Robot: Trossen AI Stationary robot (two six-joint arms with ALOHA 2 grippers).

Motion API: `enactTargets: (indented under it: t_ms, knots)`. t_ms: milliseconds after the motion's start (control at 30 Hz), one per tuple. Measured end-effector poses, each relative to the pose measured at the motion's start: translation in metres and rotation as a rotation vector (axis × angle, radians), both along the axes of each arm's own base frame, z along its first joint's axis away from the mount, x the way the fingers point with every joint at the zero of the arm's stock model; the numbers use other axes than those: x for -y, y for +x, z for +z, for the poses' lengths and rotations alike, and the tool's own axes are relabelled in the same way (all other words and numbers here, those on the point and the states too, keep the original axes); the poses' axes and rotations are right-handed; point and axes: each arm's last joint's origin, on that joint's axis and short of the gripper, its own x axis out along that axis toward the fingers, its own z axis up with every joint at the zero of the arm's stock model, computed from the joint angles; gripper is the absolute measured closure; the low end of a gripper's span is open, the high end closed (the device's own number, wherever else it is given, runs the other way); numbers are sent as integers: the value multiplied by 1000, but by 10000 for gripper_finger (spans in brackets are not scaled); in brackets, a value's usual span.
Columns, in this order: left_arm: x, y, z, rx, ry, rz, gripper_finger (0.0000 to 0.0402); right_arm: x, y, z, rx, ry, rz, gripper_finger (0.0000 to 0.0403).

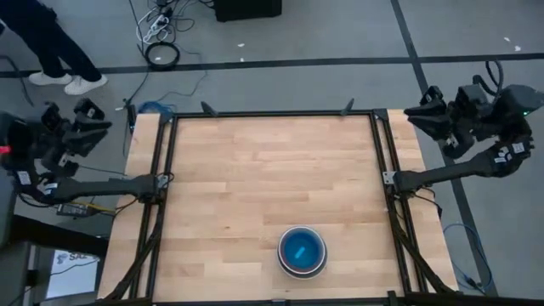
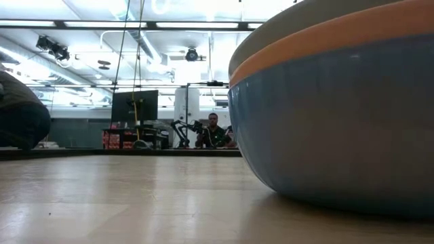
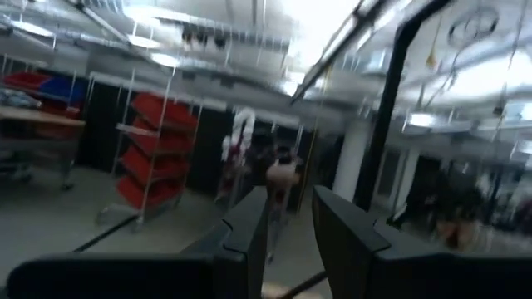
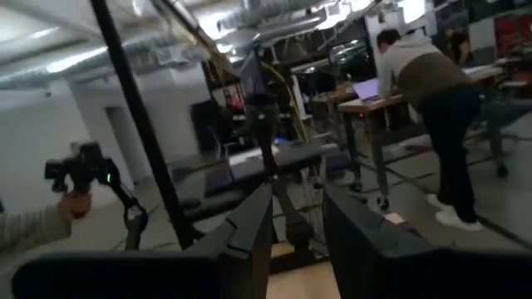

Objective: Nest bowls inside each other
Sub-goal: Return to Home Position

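Observation:
One stack of nested bowls [image 1: 303, 252] stands on its base on the wooden table, near the front edge and right of the middle. From above its inside looks blue within a pale rim. In the low view the stack [image 2: 339, 122] fills the right side: a blue outer wall with an orange band and a grey rim above it. My left gripper [image 1: 92, 119] is drawn back beyond the table's left edge, and my right gripper [image 1: 422, 112] beyond the right edge. Both are raised and open, with nothing between the fingers [image 3: 289, 203] [image 4: 295, 199].
Black frame rails [image 1: 161, 195] [image 1: 393, 195] run along both sides of the table. A person's legs [image 1: 55, 51] stand on the floor beyond the far left corner, next to cables [image 1: 161, 51]. The right wrist view shows a person at a desk [image 4: 424, 83].

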Motion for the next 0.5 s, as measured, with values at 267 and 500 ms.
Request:
enactTargets:
  t_ms: [267, 500]
  knots:
    - [-6, 37, -50, 67, 67, 14, 296, -3, -8, 12, 148, -211, 64, 308]
    - [-15, 86, -102, 94, 22, 9, 296, -2, -42, 9, 219, -224, 67, 313]
